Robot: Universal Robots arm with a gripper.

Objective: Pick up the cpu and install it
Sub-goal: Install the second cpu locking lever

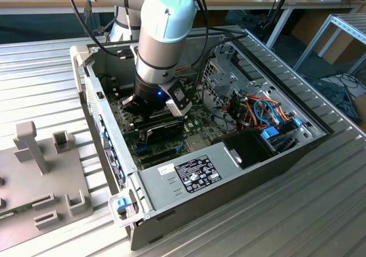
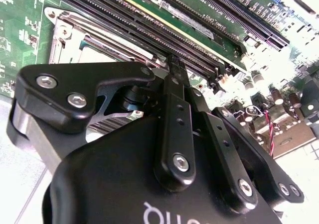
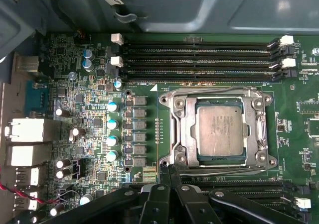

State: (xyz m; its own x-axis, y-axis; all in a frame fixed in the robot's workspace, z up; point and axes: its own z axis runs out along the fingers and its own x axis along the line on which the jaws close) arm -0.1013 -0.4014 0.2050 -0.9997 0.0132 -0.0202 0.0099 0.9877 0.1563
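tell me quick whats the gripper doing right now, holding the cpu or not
Gripper: shut, fingers together, holding nothing; the cpu lies in the socket frame on the motherboard.

My black matte pincer (image 3: pixel 167 171) has silver screw heads on its links. Below it in the first wrist view lies the dull silver-grey square metal cpu (image 3: pixel 221 128), ringed by a bright silver metal socket frame (image 3: pixel 175 127) on the green printed motherboard (image 3: pixel 294 134) with its fine pale tracing. The long black memory slots (image 3: pixel 199 59) carry white end clips. In the exterior view my arm's joint cap (image 1: pixel 167 12) is pale blue-green, and the ribbed metal table (image 1: pixel 286 223) is silver-grey.
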